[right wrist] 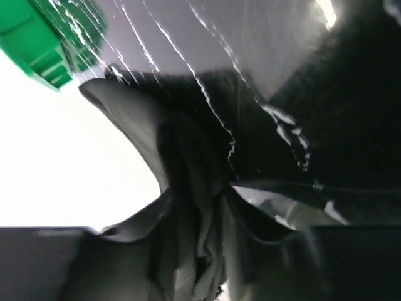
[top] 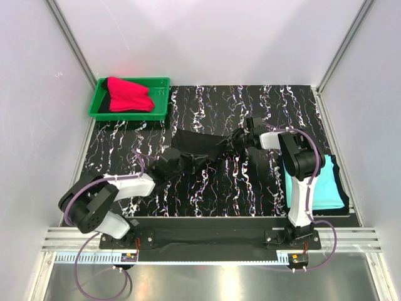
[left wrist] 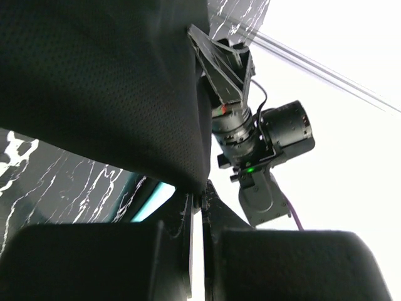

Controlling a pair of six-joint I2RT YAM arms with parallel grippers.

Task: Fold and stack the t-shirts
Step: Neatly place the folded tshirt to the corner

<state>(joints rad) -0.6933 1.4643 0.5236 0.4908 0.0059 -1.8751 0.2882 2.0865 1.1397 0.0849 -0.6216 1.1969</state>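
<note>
While 1 turquoise t-shirt (top: pixel 316 188) lies folded and the red t-shirt (top: pixel 128 95) waits in its tray (top: pixel 128 116), left gripper (left wrist: pixel 200 204) clamps the unfolded black t-shirt (top: pixel 194 141); right gripper (top: pixel 237 140) straddles it, grip unclear.

- The black t-shirt (top: pixel 194 153) is spanning the middle of the table (top: pixel 250 182), from the left gripper (top: pixel 166 168) to the right gripper (top: pixel 230 143), and is barring any straight pass from near to far there.
- The green tray (top: pixel 128 116), holding the red t-shirt (top: pixel 128 97), is filling the far left corner.
- The turquoise t-shirt (top: pixel 316 185) is lying along the right edge, just beside the right arm.
- Bare mat is showing at the far right and between the two arms near the front.
</note>
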